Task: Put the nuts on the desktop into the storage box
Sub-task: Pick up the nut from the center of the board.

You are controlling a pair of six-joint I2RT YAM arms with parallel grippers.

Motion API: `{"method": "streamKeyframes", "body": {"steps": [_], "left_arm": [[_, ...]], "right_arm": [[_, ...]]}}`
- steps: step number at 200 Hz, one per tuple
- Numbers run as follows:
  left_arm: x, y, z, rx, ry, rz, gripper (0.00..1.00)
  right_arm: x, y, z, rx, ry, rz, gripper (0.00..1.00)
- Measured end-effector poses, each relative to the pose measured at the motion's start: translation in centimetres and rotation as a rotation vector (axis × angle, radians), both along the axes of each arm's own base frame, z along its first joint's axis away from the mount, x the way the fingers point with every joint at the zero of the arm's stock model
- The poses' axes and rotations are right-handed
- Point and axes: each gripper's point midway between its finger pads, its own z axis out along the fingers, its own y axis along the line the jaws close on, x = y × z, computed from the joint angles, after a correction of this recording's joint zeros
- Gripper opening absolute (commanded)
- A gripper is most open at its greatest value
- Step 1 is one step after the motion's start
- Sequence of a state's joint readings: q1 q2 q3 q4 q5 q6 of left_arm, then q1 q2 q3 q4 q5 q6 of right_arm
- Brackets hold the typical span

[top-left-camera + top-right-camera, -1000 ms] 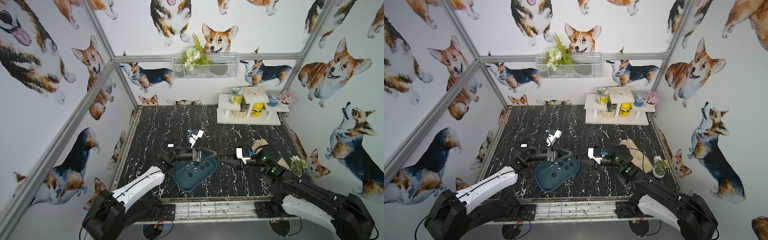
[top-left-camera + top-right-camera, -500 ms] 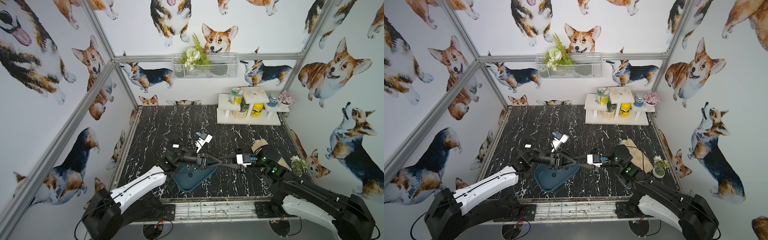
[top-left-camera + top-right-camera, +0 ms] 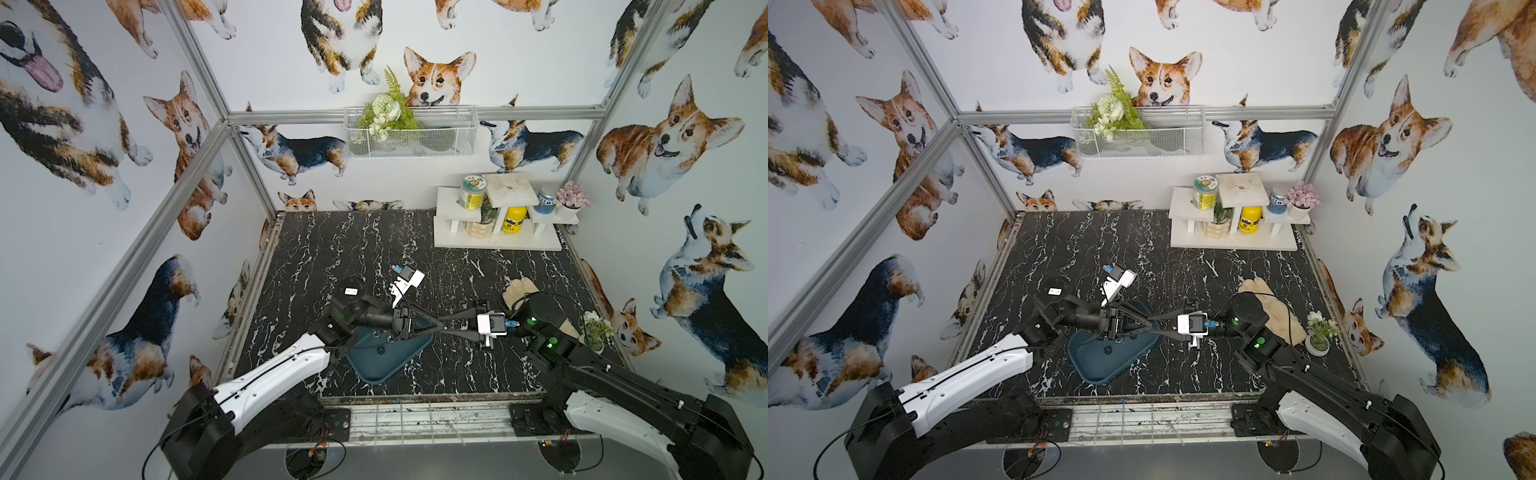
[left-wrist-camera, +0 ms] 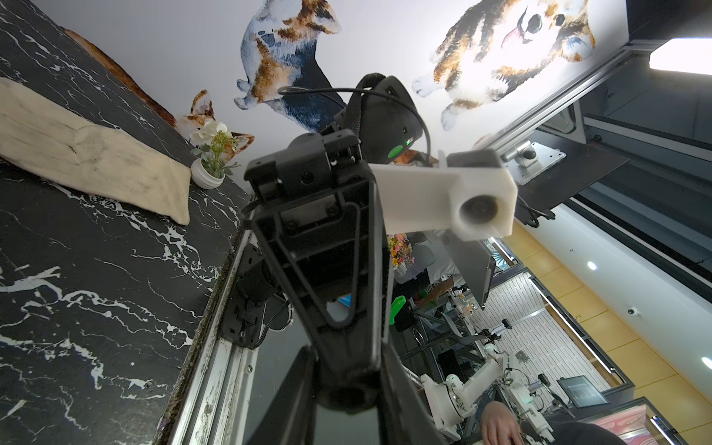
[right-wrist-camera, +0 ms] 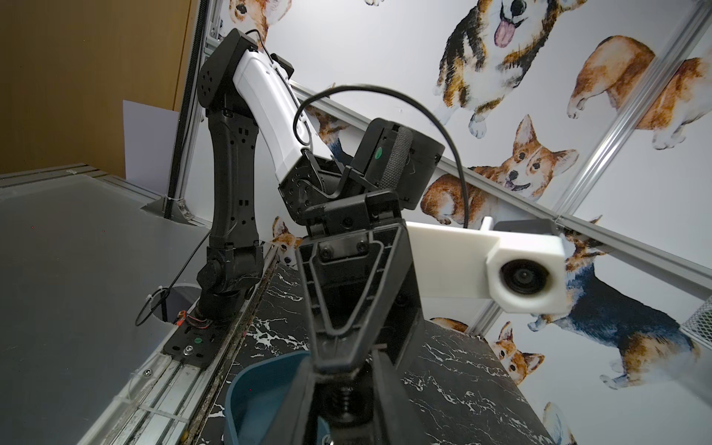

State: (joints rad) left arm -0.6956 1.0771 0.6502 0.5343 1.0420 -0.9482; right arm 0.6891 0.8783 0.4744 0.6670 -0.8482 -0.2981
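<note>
Both arms meet tip to tip above the storage box [image 3: 374,370], which lies on the desktop [image 3: 332,249] close to its front edge. The left gripper [image 3: 434,328] and the right gripper [image 3: 445,328] point at each other, and their tips are touching or nearly so just over the box's right corner.

**Claws.** In both top views each gripper's two fingers taper to a single point, so both read as drawn together. In the right wrist view a small dark blurred object sits where the tips meet. You cannot tell whether it is a nut or which claw holds it.

**Task's things.** Several nuts [image 3: 380,351] already lie on the box floor as dark dots. Any that remain on the desktop cannot be picked out against the white veining.

**Step in hand.** This is probably a hand-over, or a release of one nut, at the box's edge. To do it well:

- Keep the contact point inside the rim [image 3: 1152,338], not outside it, so a dropped nut lands in the box.
- Let only one claw part at a time, and slowly. Such a small, smooth piece could easily spring sideways.
- Hold low over the box floor so the nut does not bounce out.
- Draw the arms apart along their own line so the box is not nudged.
</note>
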Motion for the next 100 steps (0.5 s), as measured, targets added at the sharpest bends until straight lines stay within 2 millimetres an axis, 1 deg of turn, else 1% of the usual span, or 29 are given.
{"method": "streamKeyframes", "body": {"steps": [15, 25, 56, 100], "left_arm": [[-0.12, 0.02, 0.01, 0.000, -0.010, -0.005, 0.38], [-0.18, 0.10, 0.09, -0.003, -0.020, -0.007, 0.39], [-0.33, 0.23, 0.37, -0.011, -0.039, -0.006, 0.39], [-0.23, 0.18, 0.25, -0.003, -0.048, -0.003, 0.35]], "right_arm": [[-0.13, -0.05, -0.10, 0.001, 0.004, 0.000, 0.13], [-0.23, -0.10, -0.19, 0.000, 0.008, 0.004, 0.13], [-0.31, -0.14, -0.14, 0.004, 0.006, 0.005, 0.13], [-0.27, -0.13, -0.18, 0.004, 0.006, 0.004, 0.13]]}}
